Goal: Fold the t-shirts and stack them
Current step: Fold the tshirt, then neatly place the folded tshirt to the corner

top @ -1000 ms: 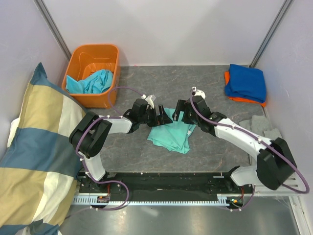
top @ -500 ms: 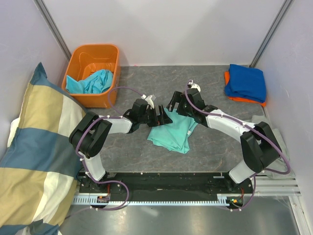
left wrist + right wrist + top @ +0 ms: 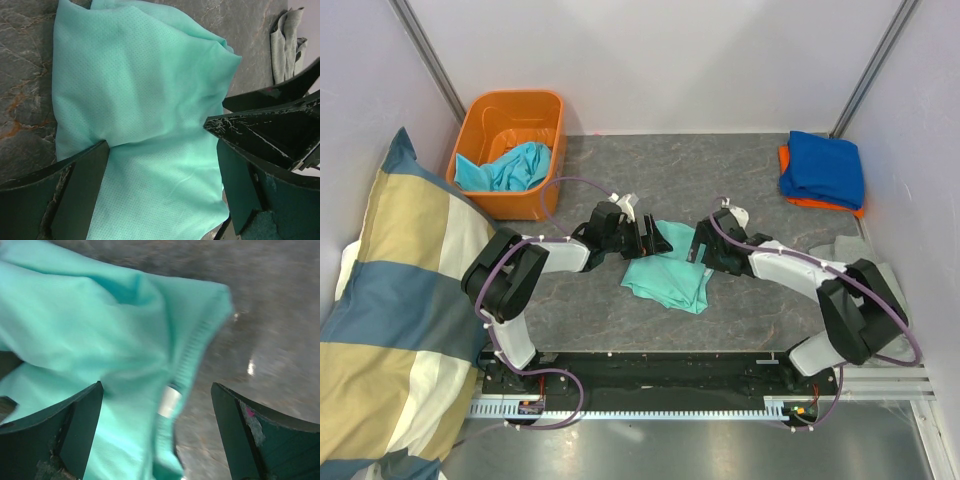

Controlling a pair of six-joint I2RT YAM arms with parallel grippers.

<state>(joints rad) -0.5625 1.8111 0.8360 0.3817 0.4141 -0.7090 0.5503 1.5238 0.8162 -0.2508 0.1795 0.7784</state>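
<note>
A mint-teal t-shirt (image 3: 668, 275) lies loosely folded in the middle of the table. My left gripper (image 3: 657, 238) stands open over its far left part, and in the left wrist view the shirt (image 3: 145, 95) fills the gap between the spread fingers of that gripper (image 3: 156, 137). My right gripper (image 3: 701, 250) is open at the shirt's right edge. The right wrist view is blurred: the shirt's collar edge with a white label (image 3: 170, 401) sits between the wide-apart fingers of that gripper (image 3: 156, 387). A folded royal blue t-shirt (image 3: 823, 166) rests on an orange one (image 3: 808, 203) at the back right.
An orange bin (image 3: 488, 114) at the back left holds turquoise t-shirts (image 3: 512, 166). A striped pillow (image 3: 390, 310) leans at the left. A grey cloth (image 3: 850, 256) lies at the right edge, also seen in the left wrist view (image 3: 285, 42).
My right gripper has swung from the shirt's far edge toward the front and to the right, down to the shirt's right edge. The left arm and the shirt have stayed put.
</note>
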